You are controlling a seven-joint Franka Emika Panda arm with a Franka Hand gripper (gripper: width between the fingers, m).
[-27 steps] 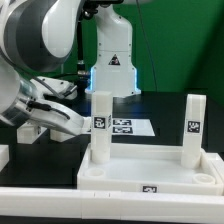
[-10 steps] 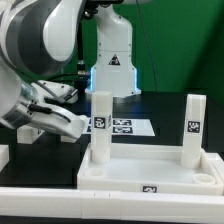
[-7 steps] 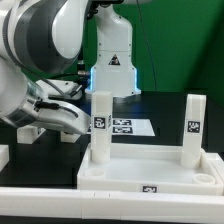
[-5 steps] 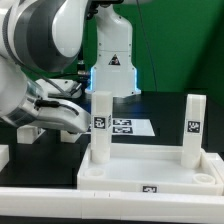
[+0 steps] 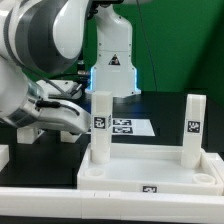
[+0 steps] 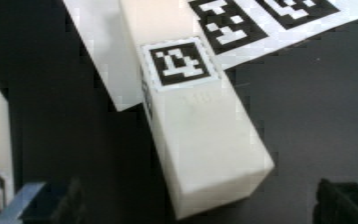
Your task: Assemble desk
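The desk tabletop (image 5: 150,172) lies at the front with its rim up. Two white legs stand upright in its far corners, one on the exterior view's left (image 5: 100,125) and one on the right (image 5: 194,128). My gripper (image 5: 80,125) reaches in from the left beside the left leg. In the wrist view another tagged leg (image 6: 194,120), lying on the table, runs between my dark fingertips (image 6: 345,200), with a gap on each side. The gripper (image 6: 190,205) is open and holds nothing.
The marker board (image 5: 125,127) lies on the black table behind the legs and shows again in the wrist view (image 6: 274,25). A white pedestal (image 5: 113,60) stands at the back. Another white part (image 5: 3,155) sits at the left edge. A white bar (image 5: 50,200) runs along the front.
The jaws have stayed open by the left leg, which stays upright in its corner. The arm has barely moved.
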